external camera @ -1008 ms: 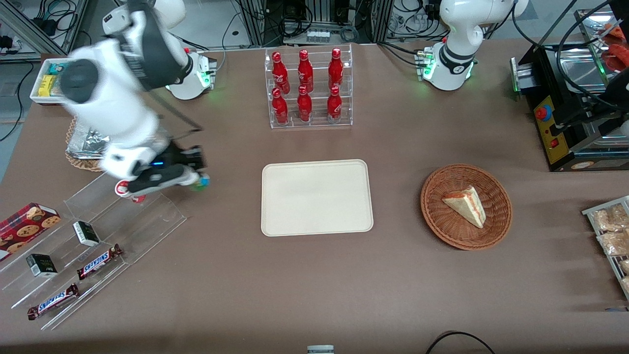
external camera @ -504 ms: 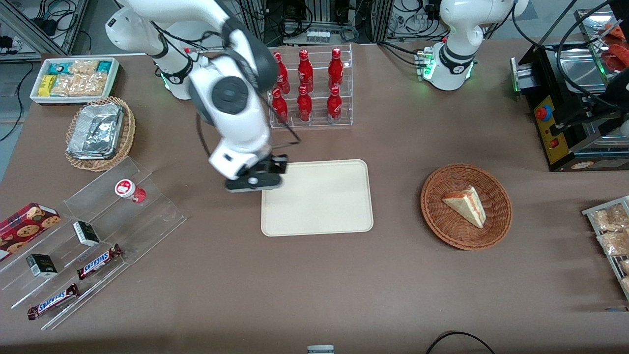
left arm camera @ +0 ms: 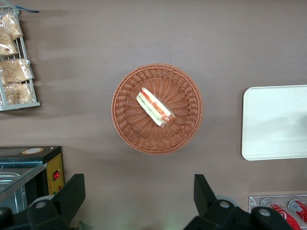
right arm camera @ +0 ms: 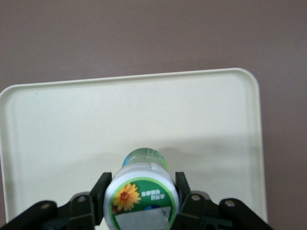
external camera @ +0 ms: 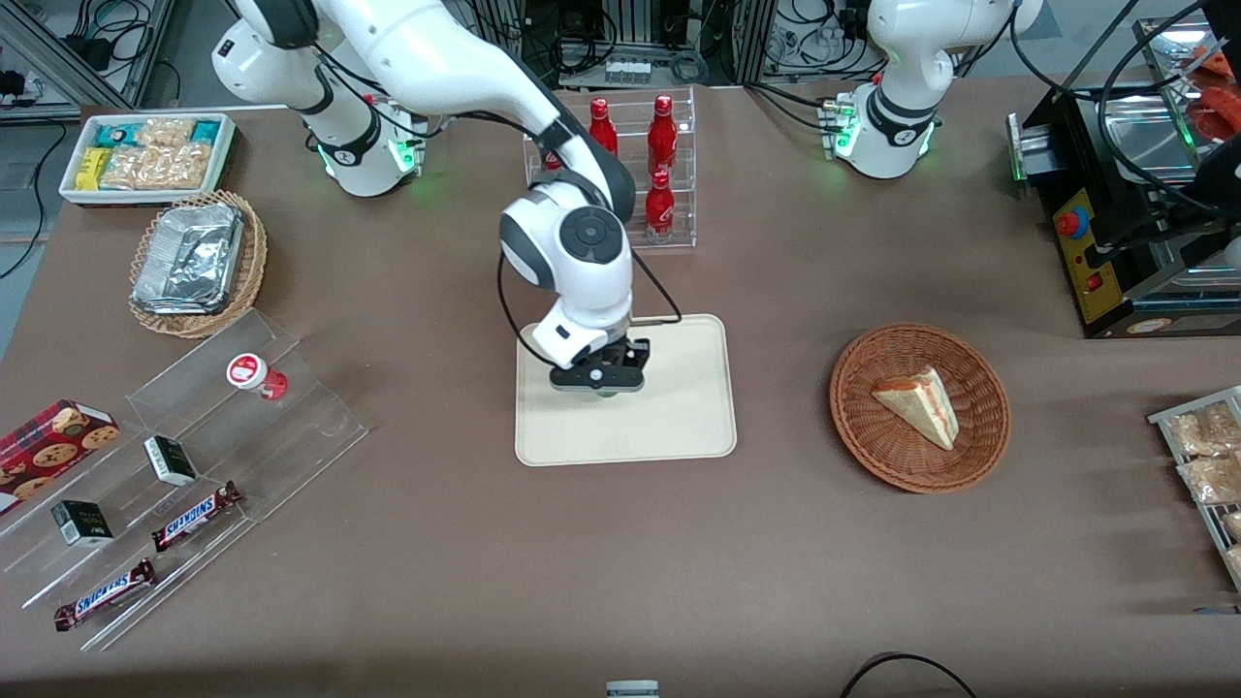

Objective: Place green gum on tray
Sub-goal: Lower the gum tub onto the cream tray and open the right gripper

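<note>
My gripper (external camera: 601, 380) hangs over the cream-beige tray (external camera: 679, 427), above its middle part. In the right wrist view the gripper (right arm camera: 141, 191) is shut on the green gum (right arm camera: 141, 194), a small green canister with a white lid bearing a green label with a yellow flower. The fingers (right arm camera: 101, 191) press on the lid's two sides. The tray (right arm camera: 57, 129) lies under the canister, whose shadow falls on it. In the front view only a sliver of green (external camera: 606, 393) shows under the gripper.
A red canister (external camera: 254, 374) stands on a clear acrylic shelf (external camera: 291, 427) with chocolate bars toward the working arm's end. A rack of red bottles (external camera: 661, 174) stands farther from the camera than the tray. A wicker basket with a sandwich (external camera: 919, 407) lies beside the tray.
My gripper has carried the green gum from the acrylic shelf sideways, past the tray's edge, to above the tray's middle. The red canister stays on the shelf.
</note>
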Motion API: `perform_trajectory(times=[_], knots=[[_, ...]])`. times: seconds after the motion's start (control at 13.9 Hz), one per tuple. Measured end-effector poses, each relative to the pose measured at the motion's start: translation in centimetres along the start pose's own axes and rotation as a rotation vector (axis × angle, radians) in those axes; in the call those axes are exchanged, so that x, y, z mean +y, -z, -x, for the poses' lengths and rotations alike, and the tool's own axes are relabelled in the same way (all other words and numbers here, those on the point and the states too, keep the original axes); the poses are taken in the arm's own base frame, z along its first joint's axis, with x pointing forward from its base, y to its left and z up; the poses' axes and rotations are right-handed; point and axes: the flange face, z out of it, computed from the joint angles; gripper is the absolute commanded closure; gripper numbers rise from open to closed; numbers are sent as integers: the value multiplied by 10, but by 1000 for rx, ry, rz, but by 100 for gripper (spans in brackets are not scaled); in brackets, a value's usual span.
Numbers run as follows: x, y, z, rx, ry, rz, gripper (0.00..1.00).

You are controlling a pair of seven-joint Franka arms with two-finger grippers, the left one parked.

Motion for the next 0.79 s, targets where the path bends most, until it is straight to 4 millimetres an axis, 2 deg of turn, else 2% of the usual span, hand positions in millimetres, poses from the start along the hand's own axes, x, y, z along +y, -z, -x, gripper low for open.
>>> perform_trajectory(times=[0.14,0.29,0.79], knots=[[-11,-16,12,1,-8,7,100],[-17,-24,21,-3,-9,15,100],[-18,-51,24,4,-5,23,100]])
